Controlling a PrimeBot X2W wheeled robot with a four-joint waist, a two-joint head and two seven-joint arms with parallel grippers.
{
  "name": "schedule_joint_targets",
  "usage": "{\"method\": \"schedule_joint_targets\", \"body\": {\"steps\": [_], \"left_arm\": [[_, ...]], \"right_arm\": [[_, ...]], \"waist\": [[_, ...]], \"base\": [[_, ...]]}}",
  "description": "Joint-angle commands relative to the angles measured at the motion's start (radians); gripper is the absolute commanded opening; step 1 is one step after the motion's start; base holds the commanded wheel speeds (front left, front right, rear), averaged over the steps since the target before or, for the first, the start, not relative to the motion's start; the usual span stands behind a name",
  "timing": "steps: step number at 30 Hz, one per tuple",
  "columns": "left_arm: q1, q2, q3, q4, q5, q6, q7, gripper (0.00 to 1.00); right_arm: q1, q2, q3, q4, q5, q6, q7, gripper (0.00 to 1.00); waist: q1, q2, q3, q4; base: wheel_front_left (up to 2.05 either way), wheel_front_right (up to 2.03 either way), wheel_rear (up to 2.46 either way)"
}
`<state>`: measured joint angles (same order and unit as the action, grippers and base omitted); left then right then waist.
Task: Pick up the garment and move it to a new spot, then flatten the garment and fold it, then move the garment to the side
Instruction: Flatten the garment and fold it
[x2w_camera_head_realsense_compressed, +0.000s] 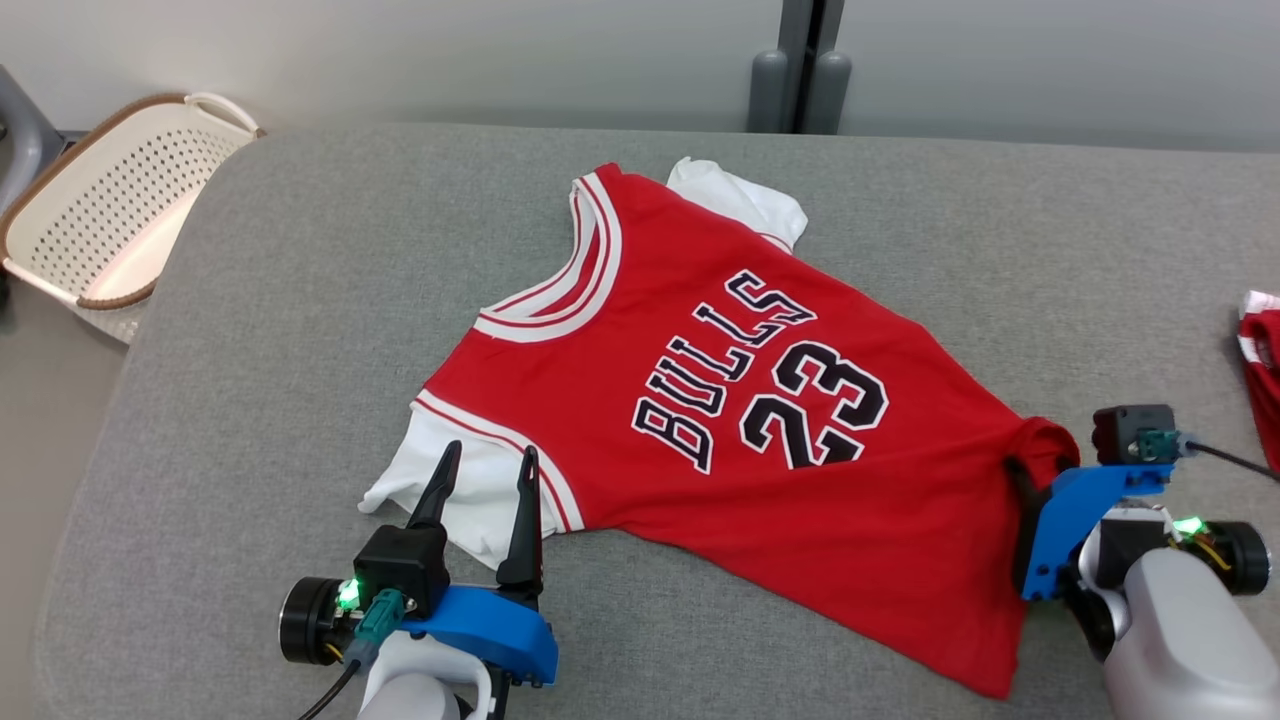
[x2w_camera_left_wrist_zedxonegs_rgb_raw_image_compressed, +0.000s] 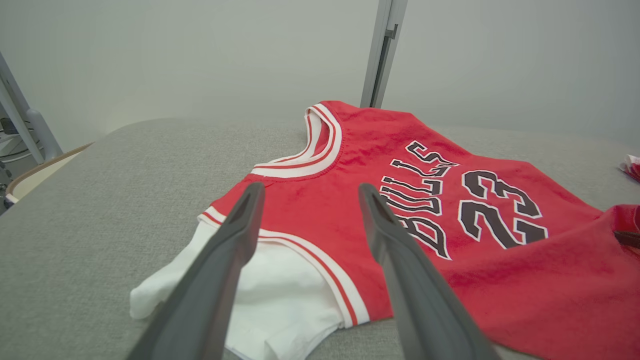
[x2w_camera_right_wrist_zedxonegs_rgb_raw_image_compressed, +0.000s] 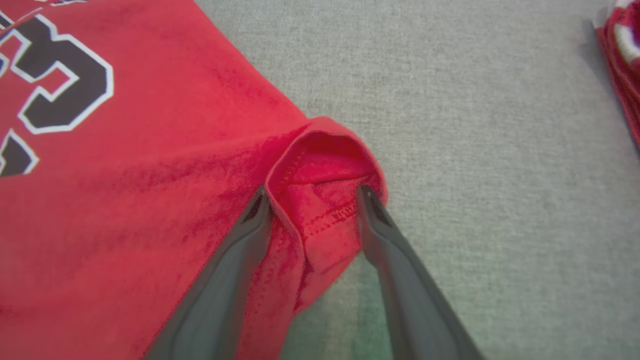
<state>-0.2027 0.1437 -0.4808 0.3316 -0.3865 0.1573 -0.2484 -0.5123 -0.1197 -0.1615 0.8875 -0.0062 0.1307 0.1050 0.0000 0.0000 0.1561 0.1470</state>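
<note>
The garment (x2w_camera_head_realsense_compressed: 640, 330) is a red jersey with dark "BULLS 23" lettering and white sleeves, lying spread on the grey padded table (x2w_camera_head_realsense_compressed: 300, 300), neck toward the far left. My left gripper (x2w_camera_head_realsense_compressed: 490, 450) stands open just above the near white sleeve (x2w_camera_left_wrist_zedxonegs_rgb_raw_image_compressed: 280, 295), nothing between its fingers (x2w_camera_left_wrist_zedxonegs_rgb_raw_image_compressed: 235, 235). My right gripper (x2w_camera_right_wrist_zedxonegs_rgb_raw_image_compressed: 312, 195) is at the jersey's right hem corner (x2w_camera_head_realsense_compressed: 1040, 440). Its jaws stand wide on either side of a curled-up fold of red hem (x2w_camera_right_wrist_zedxonegs_rgb_raw_image_compressed: 325, 200), both tips against the cloth.
A cream perforated basket (x2w_camera_head_realsense_compressed: 110, 210) sits off the table's far left corner. Another red-and-white cloth (x2w_camera_head_realsense_compressed: 1262, 370) lies at the table's right edge. A grey post (x2w_camera_head_realsense_compressed: 800, 80) rises behind the table. Bare grey padding surrounds the jersey.
</note>
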Motion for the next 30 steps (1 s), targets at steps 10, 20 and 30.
{"method": "schedule_joint_targets", "body": {"steps": [10, 20, 30], "left_arm": [[-0.041, -0.012, -0.001, -0.009, 0.006, -0.009, -0.011, 1.00], [-0.082, -0.036, -0.019, -0.003, 0.015, -0.030, -0.017, 1.00], [-0.095, -0.045, -0.018, 0.004, 0.024, -0.035, -0.018, 1.00]], "right_arm": [[-0.163, -0.135, 0.037, 0.076, -0.022, 0.000, -0.014, 0.00], [-0.361, -0.258, 0.057, 0.123, -0.100, 0.000, -0.053, 0.00], [-0.464, -0.288, 0.041, 0.195, -0.168, 0.000, -0.092, 0.00]], "waist": [[0.0000, 0.0000, 0.052, 0.040], [0.0000, 0.0000, 0.095, 0.082], [0.0000, 0.0000, 0.107, 0.094]], "base": [[0.00, 0.00, 0.00], [0.00, 0.00, 0.00], [0.00, 0.00, 0.00]]}}
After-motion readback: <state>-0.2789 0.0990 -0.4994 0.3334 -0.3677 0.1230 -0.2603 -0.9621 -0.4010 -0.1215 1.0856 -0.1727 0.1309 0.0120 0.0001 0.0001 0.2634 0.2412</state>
